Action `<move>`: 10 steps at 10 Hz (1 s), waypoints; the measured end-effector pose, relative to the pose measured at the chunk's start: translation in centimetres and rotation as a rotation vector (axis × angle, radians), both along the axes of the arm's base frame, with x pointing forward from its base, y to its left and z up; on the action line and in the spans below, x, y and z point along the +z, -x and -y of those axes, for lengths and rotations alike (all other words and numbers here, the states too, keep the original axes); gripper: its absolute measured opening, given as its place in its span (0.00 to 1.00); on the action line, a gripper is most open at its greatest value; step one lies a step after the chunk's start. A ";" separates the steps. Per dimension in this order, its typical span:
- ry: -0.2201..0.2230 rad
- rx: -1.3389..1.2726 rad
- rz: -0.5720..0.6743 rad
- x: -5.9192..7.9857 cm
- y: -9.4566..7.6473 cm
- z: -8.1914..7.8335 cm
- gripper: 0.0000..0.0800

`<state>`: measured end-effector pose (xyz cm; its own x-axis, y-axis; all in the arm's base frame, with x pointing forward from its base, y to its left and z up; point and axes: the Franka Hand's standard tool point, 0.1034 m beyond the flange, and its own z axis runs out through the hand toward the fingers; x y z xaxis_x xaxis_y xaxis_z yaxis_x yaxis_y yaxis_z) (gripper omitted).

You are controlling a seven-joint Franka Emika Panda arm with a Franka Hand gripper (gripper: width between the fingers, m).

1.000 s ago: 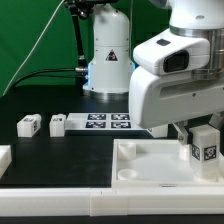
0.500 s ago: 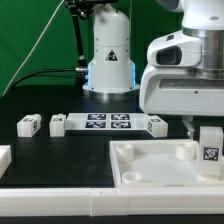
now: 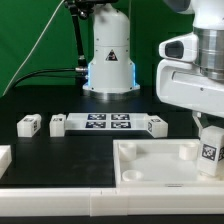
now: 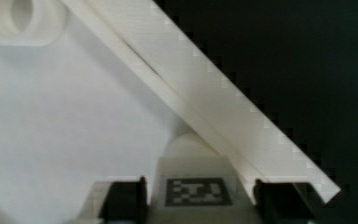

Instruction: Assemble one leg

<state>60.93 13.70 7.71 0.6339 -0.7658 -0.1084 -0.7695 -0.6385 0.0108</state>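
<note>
My gripper is shut on a leg, a small white block with a square marker on its face. It holds the leg upright over the right end of the large white square panel. In the wrist view the leg sits between my two dark fingers, above the panel near its raised rim. A round corner socket shows far from the leg. Three more legs lie on the black table: two on the exterior view's left and one on its right.
The marker board lies between the loose legs. The robot base stands behind it. Another white part shows at the exterior view's left edge. A white ledge runs along the front.
My gripper has moved toward the exterior view's right with the leg in it, uncovering the right-hand leg on the table. The loose parts have not moved.
</note>
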 end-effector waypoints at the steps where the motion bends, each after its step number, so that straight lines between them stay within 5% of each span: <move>1: -0.004 0.047 0.003 0.0 0.0 0.0 0.36; 3: -0.011 0.128 0.027 -0.3 0.2 -0.5 0.72; 10: -0.058 0.974 0.090 -0.5 -0.1 0.9 0.81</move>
<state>61.03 12.83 7.25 0.9936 0.1020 -0.0494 0.0982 -0.9924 -0.0740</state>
